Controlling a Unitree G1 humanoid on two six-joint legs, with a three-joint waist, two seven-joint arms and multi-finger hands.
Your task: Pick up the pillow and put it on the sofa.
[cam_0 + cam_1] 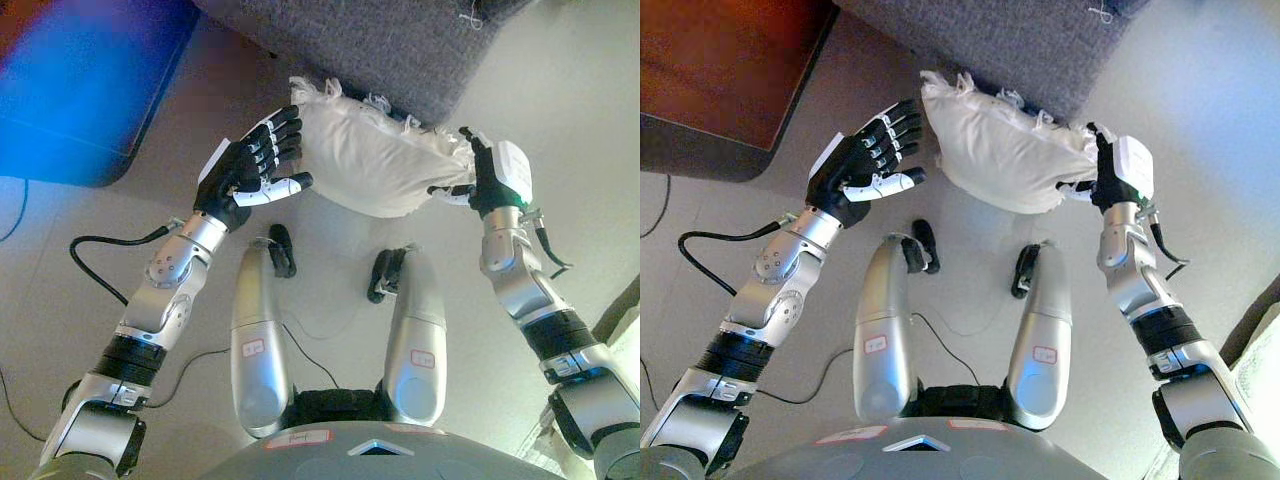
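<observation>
A white pillow [375,155] with frayed, tufted edges sat between the robot's two hands, in front of a grey sofa [400,40]. The left hand [252,166] was beside the pillow's left end, its fingers spread straight with the tips just touching or nearly touching the cloth. The right hand [487,180] was pressed against the pillow's right end; a white cover lay on its outer side, and whether its fingers curled round the cloth could not be told.

The task looked to be partly done. The pillow appeared braced between the hands, but it was not yet on the sofa's seat, and placing was judged still to do.

The pillow was held up between the hands, well above the pale floor [330,270]. Its far edge met the sofa's front, and it was unclear whether the two touched. Only a corner of the sofa showed; the seat itself was cut off. A dark slab [720,80] lay well away beyond the left hand.
</observation>
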